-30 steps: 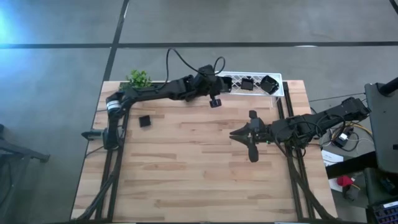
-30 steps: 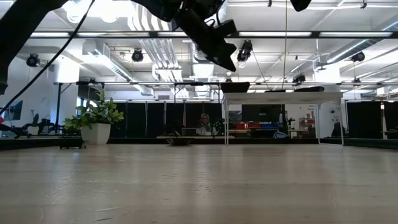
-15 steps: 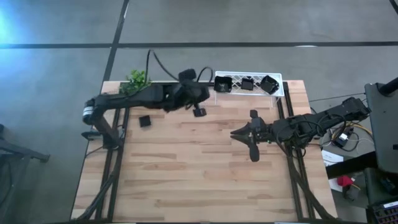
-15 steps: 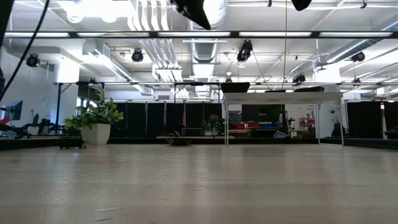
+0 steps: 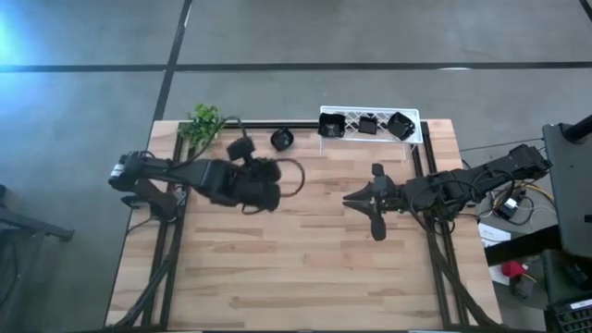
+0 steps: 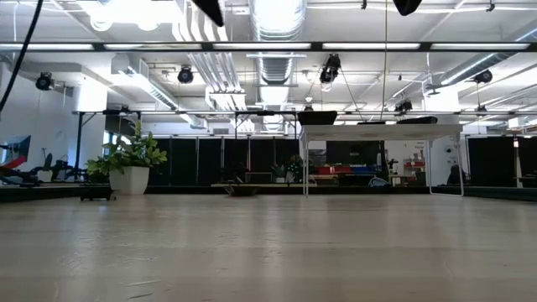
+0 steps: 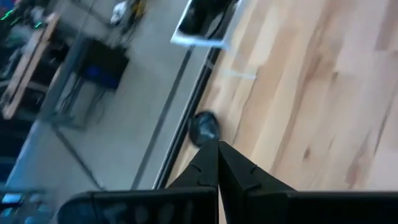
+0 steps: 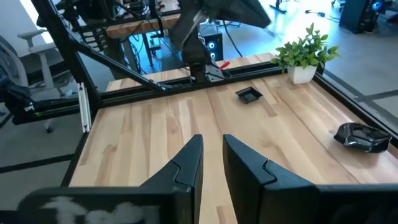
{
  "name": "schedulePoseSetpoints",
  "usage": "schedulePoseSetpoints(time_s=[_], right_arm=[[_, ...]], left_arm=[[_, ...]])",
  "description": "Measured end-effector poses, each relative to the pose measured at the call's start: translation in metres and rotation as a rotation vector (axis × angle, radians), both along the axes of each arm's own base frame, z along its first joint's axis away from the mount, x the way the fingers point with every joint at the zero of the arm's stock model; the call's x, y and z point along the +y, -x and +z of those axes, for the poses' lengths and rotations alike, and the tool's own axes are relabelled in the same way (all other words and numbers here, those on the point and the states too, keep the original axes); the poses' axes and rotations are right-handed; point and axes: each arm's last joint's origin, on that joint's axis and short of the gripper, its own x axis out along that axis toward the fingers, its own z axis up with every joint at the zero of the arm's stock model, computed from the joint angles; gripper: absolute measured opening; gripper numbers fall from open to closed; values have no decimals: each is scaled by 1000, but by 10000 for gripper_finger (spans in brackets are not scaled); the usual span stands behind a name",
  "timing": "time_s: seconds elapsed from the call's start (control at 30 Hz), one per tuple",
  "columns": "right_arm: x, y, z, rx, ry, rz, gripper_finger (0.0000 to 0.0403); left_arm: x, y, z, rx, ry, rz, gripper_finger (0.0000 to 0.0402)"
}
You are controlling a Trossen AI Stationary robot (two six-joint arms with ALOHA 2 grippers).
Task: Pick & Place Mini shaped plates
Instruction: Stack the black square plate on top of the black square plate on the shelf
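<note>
Black round plate (image 5: 281, 140) sits on the worktop (image 5: 305, 268) near its far edge, just beyond the left gripper (image 5: 252, 205), whose fingers are pressed together, empty. Further right, three plates (image 5: 367, 125) in the white rack (image 5: 370, 137); right gripper (image 5: 356, 198) slightly parted, holding nothing.

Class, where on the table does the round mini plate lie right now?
In the high view, the round mini plate lies near the table's far edge, between the small green plant and the white lattice rack.

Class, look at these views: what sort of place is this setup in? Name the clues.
Probably a large robotics lab or industrial workshop: exposed ceiling ducts, more workbenches with equipment behind, and a wooden table fitted with two robot arms.
</note>
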Motion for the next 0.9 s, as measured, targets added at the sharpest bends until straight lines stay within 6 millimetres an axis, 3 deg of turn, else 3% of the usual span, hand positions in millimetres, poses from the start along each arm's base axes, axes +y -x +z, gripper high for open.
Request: schedulePoseSetpoints(time_s=[0.23,0.4,0.63,0.9], right_arm=[[0,-2,-4,13,4,-1,57],[-4,-11,-11,40,12,-30,57],[-14,-28,-24,99,14,-93,57],[-14,-30,-23,84,6,-97,57]], left_arm=[[-30,30,-26,4,16,84,0],[-40,51,-50,-34,50,119,0],[-27,91,-86,-116,130,269,0],[-5,124,-125,-167,262,515,0]])
